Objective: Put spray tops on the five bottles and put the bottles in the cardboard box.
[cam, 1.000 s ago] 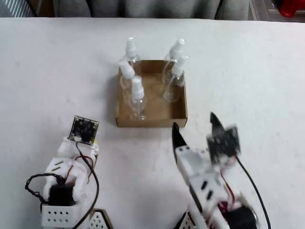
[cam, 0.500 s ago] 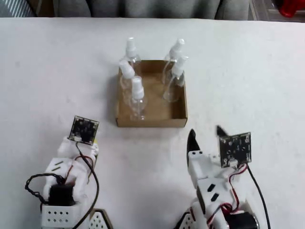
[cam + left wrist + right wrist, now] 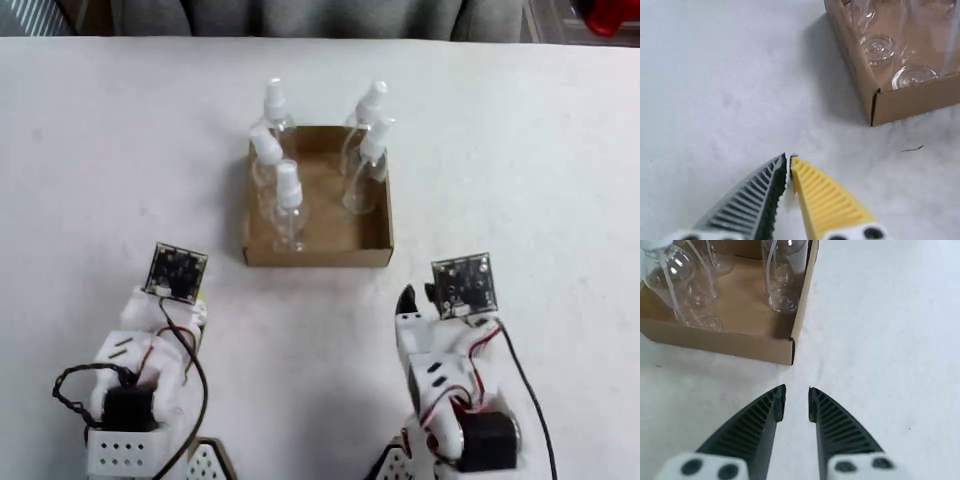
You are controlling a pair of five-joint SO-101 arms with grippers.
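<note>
Five bottles [image 3: 288,215], spray tops [image 3: 288,175] on, stand upright inside the cardboard box [image 3: 318,257] at centre of the high view. Left hand [image 3: 789,162] clenched, empty; right hand [image 3: 796,402] slightly parted, empty. Both lie below the box in frame, right hand nearer. Nothing left to grasp, I judge.
</note>
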